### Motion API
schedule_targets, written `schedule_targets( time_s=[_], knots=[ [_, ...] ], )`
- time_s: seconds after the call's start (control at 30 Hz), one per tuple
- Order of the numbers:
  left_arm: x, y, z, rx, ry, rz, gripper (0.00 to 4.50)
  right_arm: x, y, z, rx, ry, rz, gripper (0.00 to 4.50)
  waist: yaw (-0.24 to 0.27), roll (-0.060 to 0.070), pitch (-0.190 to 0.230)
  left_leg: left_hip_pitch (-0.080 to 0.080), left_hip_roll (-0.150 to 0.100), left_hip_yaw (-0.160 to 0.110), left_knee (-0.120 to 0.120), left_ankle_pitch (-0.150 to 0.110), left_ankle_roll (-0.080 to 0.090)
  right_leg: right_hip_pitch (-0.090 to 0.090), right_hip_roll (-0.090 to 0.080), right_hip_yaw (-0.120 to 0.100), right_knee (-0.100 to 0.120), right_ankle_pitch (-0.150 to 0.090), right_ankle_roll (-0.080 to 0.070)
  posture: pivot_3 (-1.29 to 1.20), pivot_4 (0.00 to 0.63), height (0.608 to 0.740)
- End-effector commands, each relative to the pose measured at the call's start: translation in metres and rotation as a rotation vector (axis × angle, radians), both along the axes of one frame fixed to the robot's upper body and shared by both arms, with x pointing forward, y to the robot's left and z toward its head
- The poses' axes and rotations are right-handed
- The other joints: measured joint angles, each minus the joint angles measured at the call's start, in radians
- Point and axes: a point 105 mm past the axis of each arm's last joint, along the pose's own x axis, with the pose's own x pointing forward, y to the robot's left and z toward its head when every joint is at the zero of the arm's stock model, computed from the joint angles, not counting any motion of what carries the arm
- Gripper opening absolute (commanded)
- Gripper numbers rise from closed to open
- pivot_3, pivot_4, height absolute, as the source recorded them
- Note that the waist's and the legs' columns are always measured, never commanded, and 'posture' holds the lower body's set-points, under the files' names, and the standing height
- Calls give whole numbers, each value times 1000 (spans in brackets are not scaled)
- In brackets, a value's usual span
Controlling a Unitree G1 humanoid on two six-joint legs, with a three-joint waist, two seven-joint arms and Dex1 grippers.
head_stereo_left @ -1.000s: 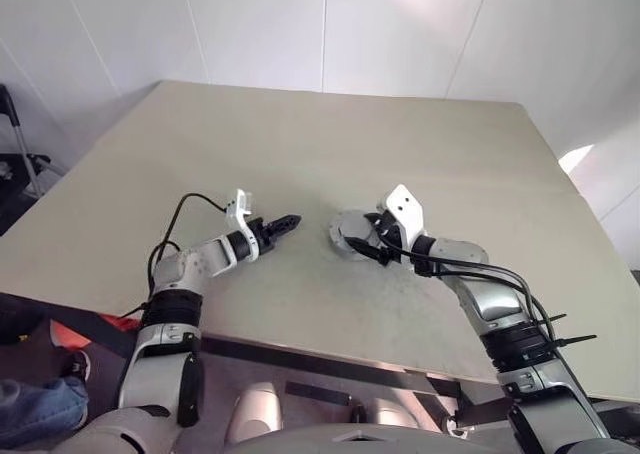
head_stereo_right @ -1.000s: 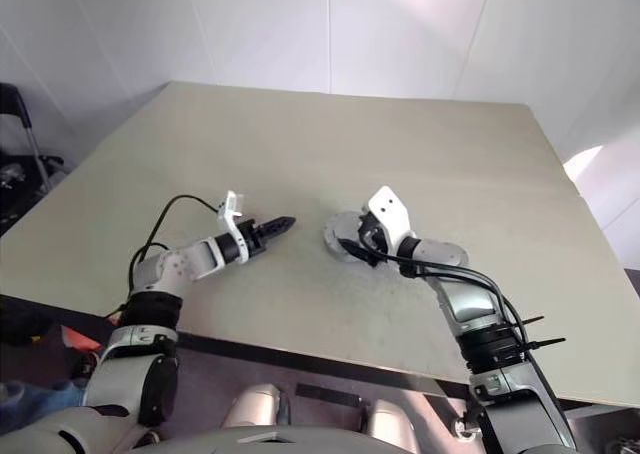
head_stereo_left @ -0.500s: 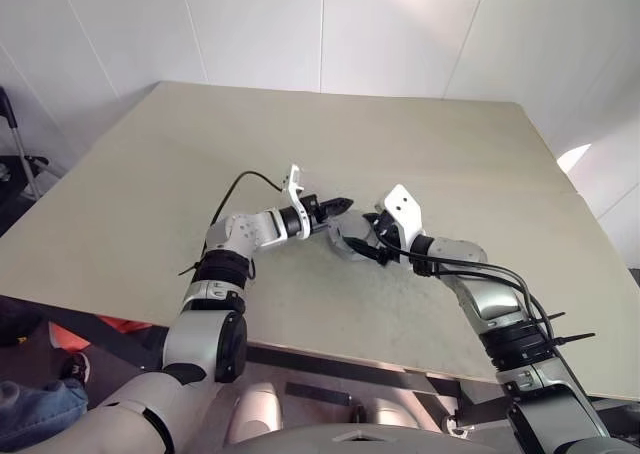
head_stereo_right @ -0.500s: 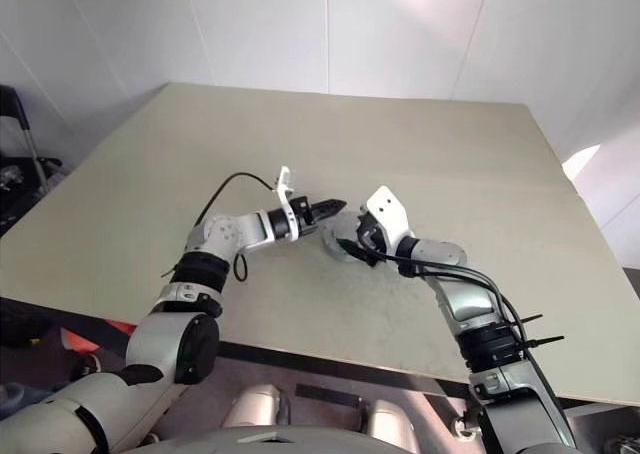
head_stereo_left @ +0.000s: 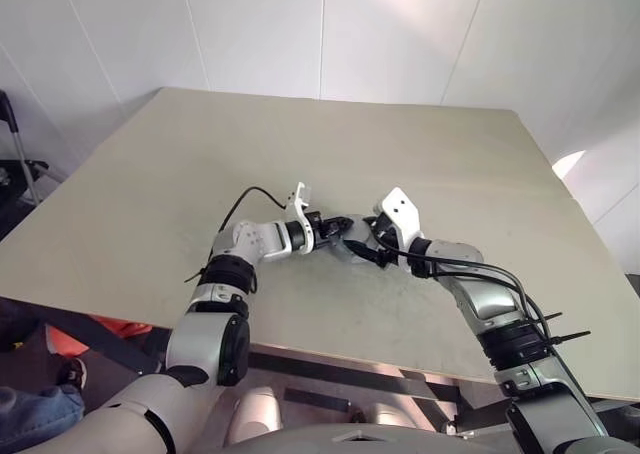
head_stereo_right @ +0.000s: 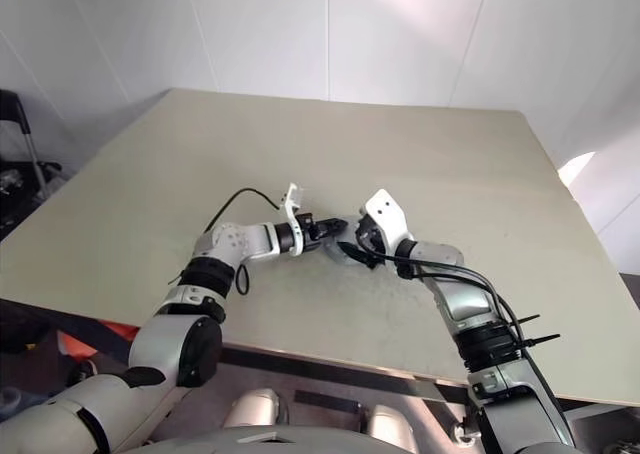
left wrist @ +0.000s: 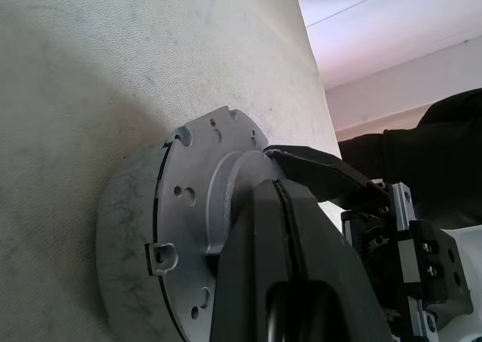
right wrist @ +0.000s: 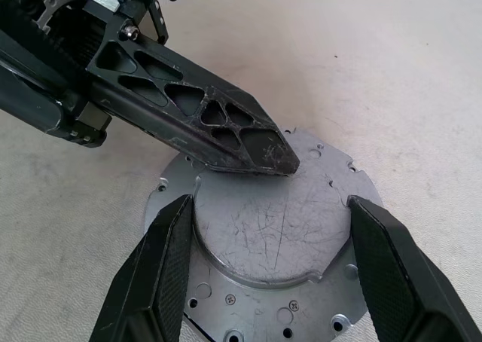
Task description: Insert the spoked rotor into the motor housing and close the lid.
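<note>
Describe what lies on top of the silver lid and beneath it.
On the lid rest the shut left gripper's tips; the right gripper straddles its raised centre. Beneath it, the round grey motor housing is in view; only its inside is covered.

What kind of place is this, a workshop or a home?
Probably a robot test room or lab, not a home: one large plain beige table, bare white panelled walls, and a single silver metal part between the two grippers.
</note>
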Motion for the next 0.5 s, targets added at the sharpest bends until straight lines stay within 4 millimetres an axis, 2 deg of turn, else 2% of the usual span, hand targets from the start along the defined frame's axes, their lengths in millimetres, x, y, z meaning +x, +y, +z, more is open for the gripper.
schedule_targets(
  time_s=[0.03,0.1,0.17,0.23,0.33,0.5],
  knots=[
    [10,22,27,-155,-81,81,22,-2,-10,-14,-25,59,-41,3094,0,0,1,0,0,0,-1,0,0,0,0,0,0,0,0,0,0,740],
    [13,34,51,-283,-144,115,22,-2,-7,-6,16,46,-30,3094,0,0,2,-5,0,0,-2,1,-1,-6,0,0,0,0,0,0,0,740],
    [15,54,72,-384,-199,156,22,-4,-1,3,64,34,-8,3094,0,-1,2,-17,1,0,-1,2,-2,-18,0,0,3,1,-1,0,0,740],
    [15,70,83,-418,-237,185,22,-5,2,9,103,27,8,3094,-1,-2,3,-25,1,0,2,1,-1,-26,0,0,8,6,-10,0,0,740],
    [15,84,80,-377,-250,219,22,-8,6,12,137,29,34,3094,-1,-1,3,-31,1,1,1,3,2,-34,1,0,11,6,-11,0,0,740],
    [16,98,72,-342,-240,264,22,-17,9,12,121,39,94,3094,-1,-1,6,-31,2,2,1,1,-1,-33,0,0,9,5,-10,0,0,740]
  ],
)
